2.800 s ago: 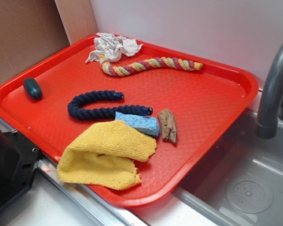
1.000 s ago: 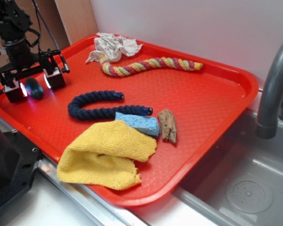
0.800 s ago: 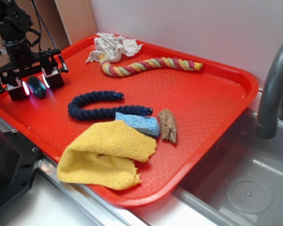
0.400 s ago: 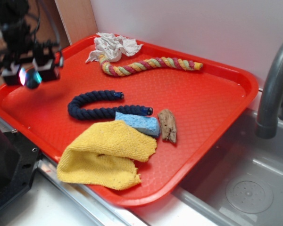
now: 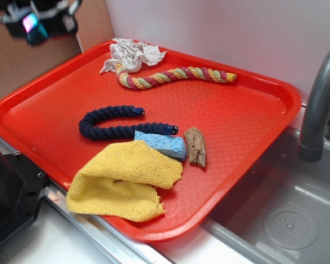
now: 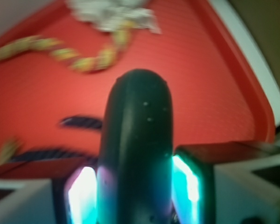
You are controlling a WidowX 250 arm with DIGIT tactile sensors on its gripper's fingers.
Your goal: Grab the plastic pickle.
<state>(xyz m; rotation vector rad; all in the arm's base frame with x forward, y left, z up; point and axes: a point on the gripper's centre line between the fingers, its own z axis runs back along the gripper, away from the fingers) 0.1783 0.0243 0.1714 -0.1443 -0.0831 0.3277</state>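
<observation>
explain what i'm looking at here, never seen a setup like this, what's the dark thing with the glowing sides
These are two cameras on one robot arm. One looks at the scene from outside; the other sits on the arm's wrist, looking past its gripper. The dark shape is a plastic pickle, pinched between two lit fingers and lifted above the red tray. Outside, the gripper appears blurred at top left. On the tray lie a navy rope, a striped rope, a blue sponge, a yellow cloth, a white rag and a brown scrap.

gripper blurred, top cut off — faucet cropped
</observation>
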